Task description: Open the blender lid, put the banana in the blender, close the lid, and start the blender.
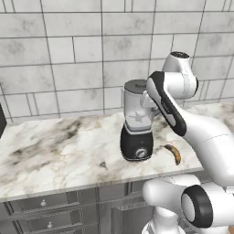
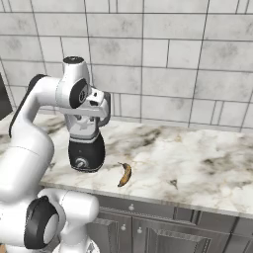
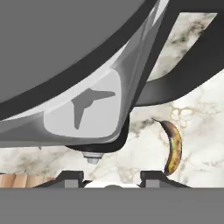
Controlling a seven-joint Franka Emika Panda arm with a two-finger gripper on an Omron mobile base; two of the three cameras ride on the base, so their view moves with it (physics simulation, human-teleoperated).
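Observation:
The blender [image 1: 136, 139] stands on the marble counter [image 1: 55, 151], black base and silver knob facing front, its clear jar [image 2: 82, 131] upright. The dark blender lid [image 1: 135, 85] sits on the jar top. My gripper [image 1: 146, 101] hovers at the jar's upper right side, below the rim. In the hand view the lid [image 3: 65, 43] looms close below the camera, with the blade seen through the jar and the dark handle [image 3: 183, 65] beside it. My gripper [image 3: 113, 177] is open, nothing between its fingertips. The banana [image 1: 174, 153] [image 2: 125, 174] [image 3: 173, 146] lies on the counter right of the base.
A tiled wall [image 1: 68, 55] backs the counter closely. Grey drawers [image 1: 45, 210] run below the front edge. A dark appliance [image 2: 4, 96] shows at the far left. A small dark speck [image 2: 174, 184] lies on the marble to the right of the banana.

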